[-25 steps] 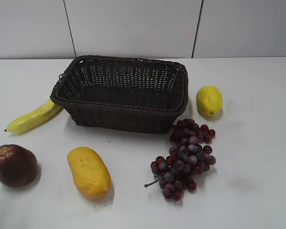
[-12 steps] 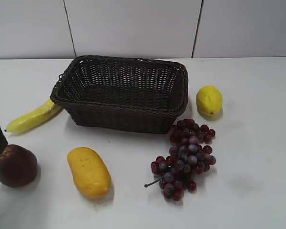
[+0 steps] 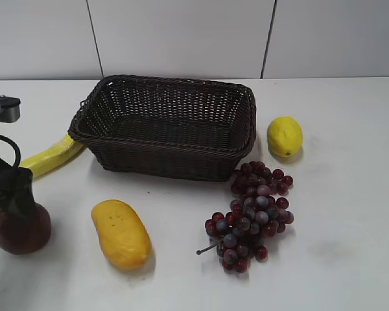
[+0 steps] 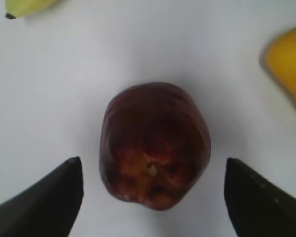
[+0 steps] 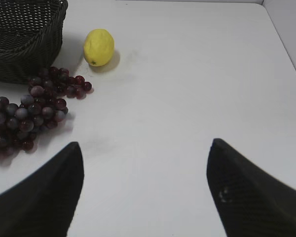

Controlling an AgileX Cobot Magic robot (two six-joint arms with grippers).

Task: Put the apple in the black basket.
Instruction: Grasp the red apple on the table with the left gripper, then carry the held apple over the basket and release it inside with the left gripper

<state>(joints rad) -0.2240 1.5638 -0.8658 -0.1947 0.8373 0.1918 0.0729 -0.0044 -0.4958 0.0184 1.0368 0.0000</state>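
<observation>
"Dark red apple [image 4: 154, 145] is sitting on the white table [image 3: 350, 259], at the near left corner, well apart from the black basket [image 3: 165, 126]. Are you seeing it between the fingers?"

"Yes. In the left wrist view the left gripper [image 4: 153, 192] is hanging above the apple with jaws wide, one fingertip on each side, and neither one is touching the fruit. What are you advising?"

"You are aiming about right, I think: the apple is lying about midway between the fingertips. Be keeping it centred while you are going down, so both pads are meeting the widest part together. If one is arriving first, the round fruit is probably rolling away."

"And the neighbours?"

"The mango [image 3: 121, 233] is lying just beside on the right, and the banana [image 3: 50, 157] is resting behind, against the basket. Be keeping the fingers clear of both."

"And the other arm?"

"The right gripper [image 5: 145, 185] is waiting with jaws wide over bare table, near the grapes [image 5: 27, 116] and the lemon [image 5: 99, 47]. It is holding nothing."
</observation>
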